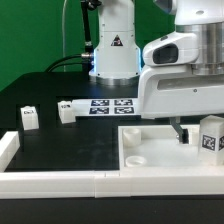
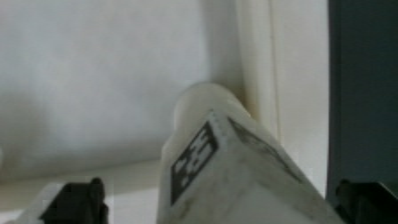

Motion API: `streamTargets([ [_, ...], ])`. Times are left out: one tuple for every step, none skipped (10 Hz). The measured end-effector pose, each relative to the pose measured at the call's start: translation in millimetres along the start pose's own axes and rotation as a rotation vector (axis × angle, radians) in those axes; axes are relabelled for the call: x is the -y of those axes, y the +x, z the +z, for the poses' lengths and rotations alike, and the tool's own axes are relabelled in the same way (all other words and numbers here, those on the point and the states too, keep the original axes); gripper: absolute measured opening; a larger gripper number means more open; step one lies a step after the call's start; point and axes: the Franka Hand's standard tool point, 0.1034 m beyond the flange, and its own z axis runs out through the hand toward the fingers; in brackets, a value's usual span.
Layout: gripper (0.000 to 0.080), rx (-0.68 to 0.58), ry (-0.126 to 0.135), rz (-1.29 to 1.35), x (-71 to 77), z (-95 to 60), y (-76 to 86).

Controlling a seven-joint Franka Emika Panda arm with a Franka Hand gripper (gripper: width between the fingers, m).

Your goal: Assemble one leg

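The leg point(image 2: 217, 150) is seen standing on the large white panel point(image 1: 150, 168), at a corner near the exterior view's right. It lies directly below the gripper point(image 2: 210, 205) — between the parted fingertips point(image 2: 75, 203), which touch nothing. Its long axis appears roughly upright, though that is hard to judge.

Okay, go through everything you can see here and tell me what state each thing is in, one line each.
Claw: open, astride a leg.
Leg: standing on the panel, not gripped.
Panel: lying flat, a leg at one corner.
Two spare legs: loose on the table.
Marker board: flat on the table.
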Motion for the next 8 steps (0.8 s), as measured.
streamTargets([
  [0.0649, -0.001, -0.003, -0.124, -0.1, -0.4, 0.3],
  [0.0649, 0.0, -0.004, -0.258, 0.0, -0.8, 0.5],
  [0.0649, 0.0, -0.015, -0.393, 1.2, -2.1, 1.3],
  [0.0649, 0.001, -0.022, -0.481, 1.0, -1.9, 1.5],
  [0.0649, 0.002, -0.023, -0.517, -0.7, -1.3, 1.4],
  [0.0649, 0.002, -0.022, -0.5, -0.6, -1.1, 1.3],
  [0.0526, 0.003, -0.022, -0.5, -0.9, -0.9, 1.2],
  [0.039, 0.003, -0.022, -0.5, -0.9, -0.6, 1.1],
])
